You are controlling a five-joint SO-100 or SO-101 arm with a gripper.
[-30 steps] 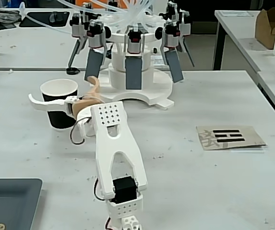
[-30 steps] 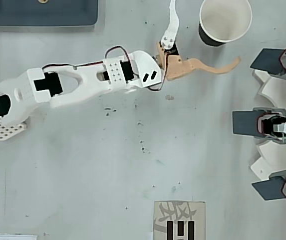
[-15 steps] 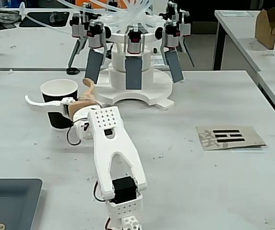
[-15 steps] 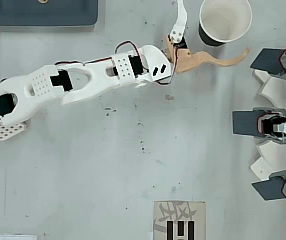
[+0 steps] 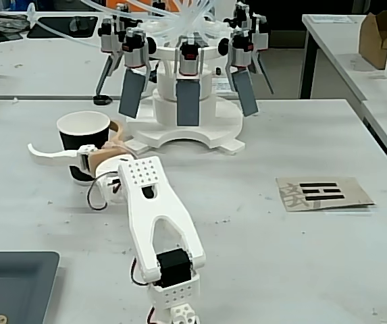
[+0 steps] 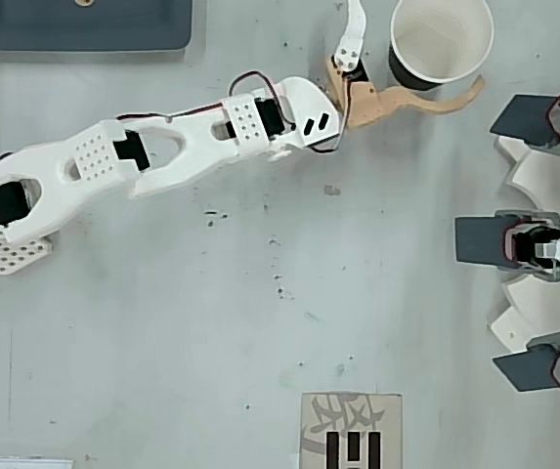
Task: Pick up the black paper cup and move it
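The gripper (image 6: 411, 44) gapes wide. The upright cup (image 6: 441, 44) sits partly between its fingers, not yet clasped.

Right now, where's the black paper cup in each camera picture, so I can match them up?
Fixed view: black paper cup stands left of centre, partly behind the open hand.
Overhead view: it sits at the top edge, right of centre, white inside showing.
Shared landmark: the tan finger curving beside the cup.
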